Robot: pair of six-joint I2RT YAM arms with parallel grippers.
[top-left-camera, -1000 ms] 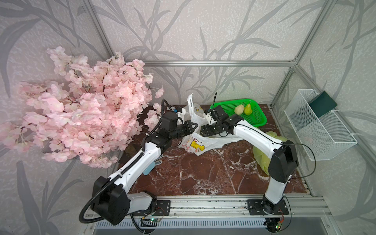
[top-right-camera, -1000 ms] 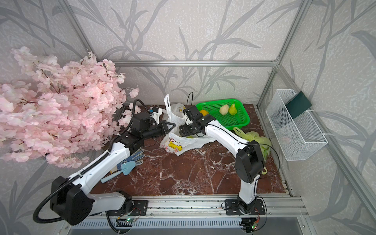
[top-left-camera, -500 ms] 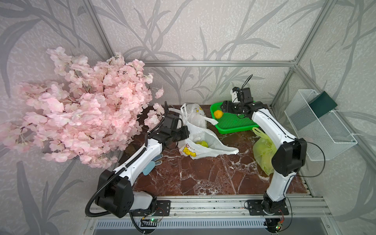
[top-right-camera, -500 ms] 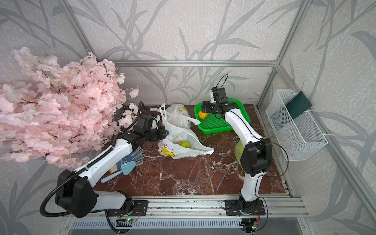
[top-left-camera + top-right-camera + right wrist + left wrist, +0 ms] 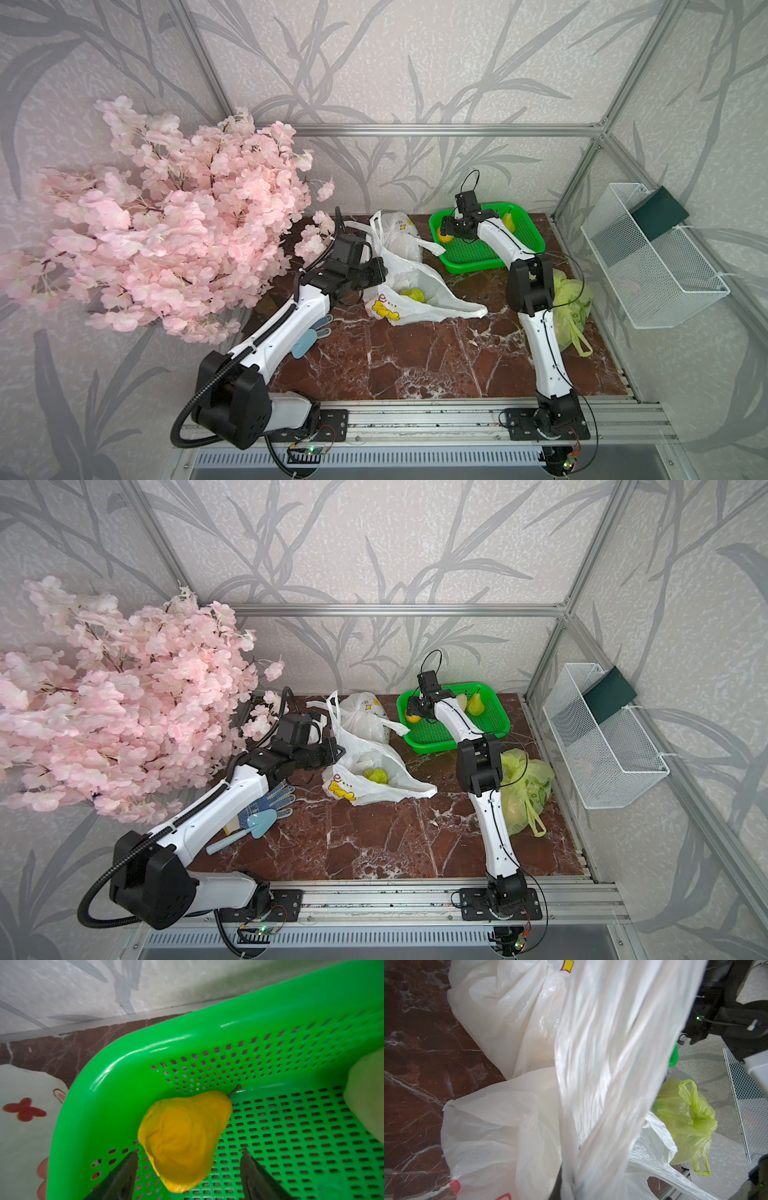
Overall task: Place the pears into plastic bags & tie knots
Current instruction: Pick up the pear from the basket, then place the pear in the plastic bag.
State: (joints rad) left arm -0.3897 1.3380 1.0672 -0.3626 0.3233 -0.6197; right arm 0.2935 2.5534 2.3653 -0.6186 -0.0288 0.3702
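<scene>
1. Right gripper is hanging jaws wide over the green basket corner, yellow pear lying between its fingers.
2. Left gripper is clamping tight on the rim of the open white bag; a green pear is lying inside.

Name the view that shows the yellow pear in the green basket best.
Right wrist view: the yellow pear fills the centre, stem touching the green basket wall, between the open fingers. Both top views show only a small yellow patch by the right gripper. Left wrist view: nothing of it.
</scene>
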